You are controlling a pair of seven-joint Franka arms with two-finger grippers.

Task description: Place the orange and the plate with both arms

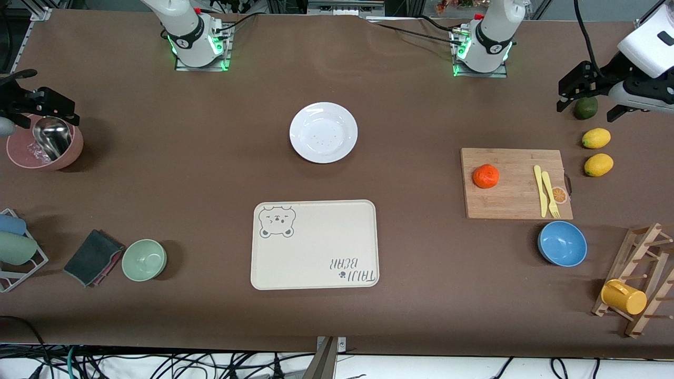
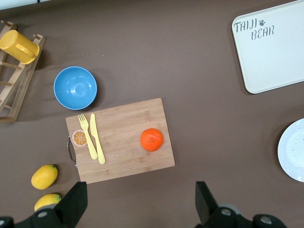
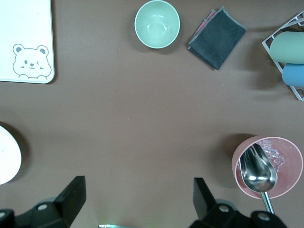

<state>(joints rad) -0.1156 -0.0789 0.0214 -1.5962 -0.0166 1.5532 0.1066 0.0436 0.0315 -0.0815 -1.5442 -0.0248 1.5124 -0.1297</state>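
The orange (image 1: 485, 176) sits on a wooden cutting board (image 1: 516, 205) toward the left arm's end of the table; it also shows in the left wrist view (image 2: 151, 139). The white plate (image 1: 323, 132) lies empty at mid-table, farther from the front camera than the cream bear-print tray (image 1: 316, 231). My left gripper (image 1: 592, 102) is open and empty, up over the dark green fruit (image 1: 585, 109) at the table's end; in its own view (image 2: 140, 204) it hangs over bare table beside the board. My right gripper (image 1: 45, 100) (image 3: 138, 199) is open and empty, over the pink bowl (image 1: 21, 158).
Two lemons (image 1: 596, 138) lie beside the board. A yellow knife and fork (image 1: 545, 190) lie on it. A blue bowl (image 1: 562, 243) and a wooden rack with a yellow mug (image 1: 624, 296) stand nearer the camera. A green bowl (image 1: 144, 259), dark cloth (image 1: 93, 257) and wire cup rack (image 1: 16, 247) are at the right arm's end.
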